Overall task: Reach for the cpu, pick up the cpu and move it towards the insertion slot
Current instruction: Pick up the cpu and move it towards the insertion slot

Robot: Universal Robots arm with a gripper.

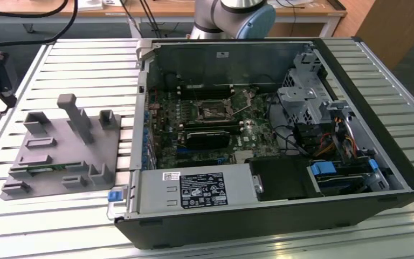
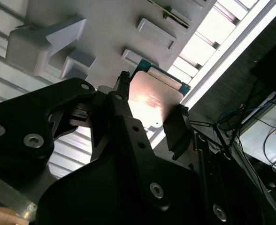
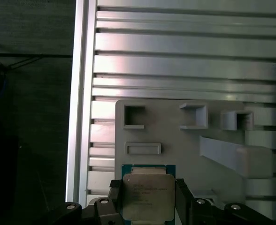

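the grey holder [image 3: 175, 136] lies on the slatted tabletop [image 1: 84, 54] at the exterior view's left, just beside the open computer case [image 1: 390, 102]; we judge its moulded pockets keep each part in a known place for the arm to find. the case lies on its side with the cover off, so the motherboard faces up and the insertion slot [image 1: 213, 111], a dark square in a silver frame, can be reached from above. in both wrist views the cpu [image 3: 147, 197] [image 2: 152, 101] sits between the two black jaws, its pale metal top toward the cameras and its green edge showing on the far side. the jaws stand against two opposite edges of the chip, closed on it as far as we can judge, which would keep so flat a part level. the cpu is held in the air off to the side of the holder; it is lifted clear of its pocket. with the holder outside the case, it is well apart from the insertion slot
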